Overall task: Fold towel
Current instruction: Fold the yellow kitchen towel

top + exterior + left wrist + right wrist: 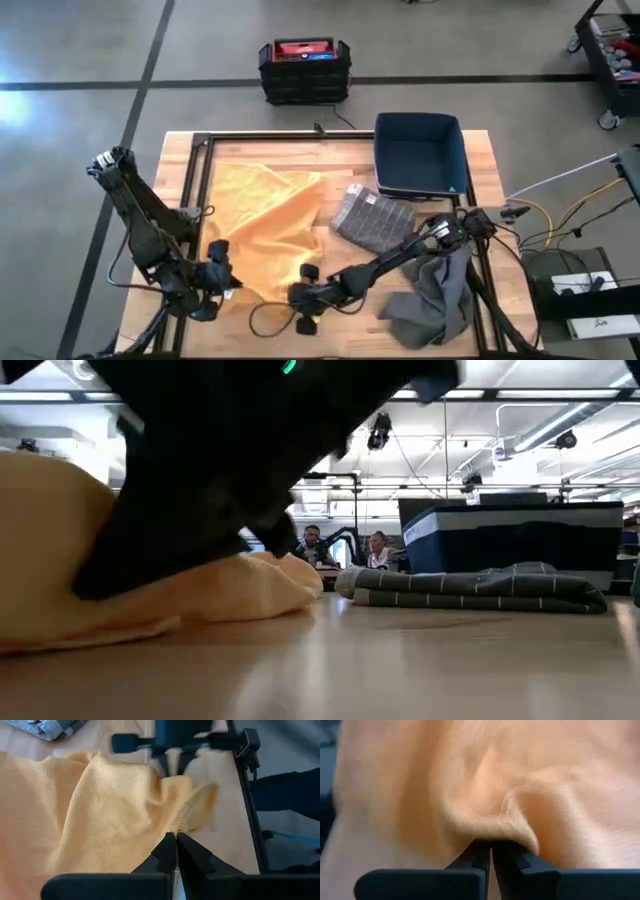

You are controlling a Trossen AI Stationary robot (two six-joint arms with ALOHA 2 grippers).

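The right gripper [491,851] is closed, its fingers [470,862] pinching a raised fold of the orange towel [470,785].

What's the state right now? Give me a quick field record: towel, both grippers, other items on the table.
towel: orange towel, partly bunched, on the table's left half
left gripper: shut on the orange towel's near edge
right gripper: shut on the orange towel's near edge, close to the left gripper
folded cloth: grey checked cloth, folded, beside the orange towel
loose cloth: grey cloth, crumpled, under the right arm
bin: blue bin, at the table's far edge
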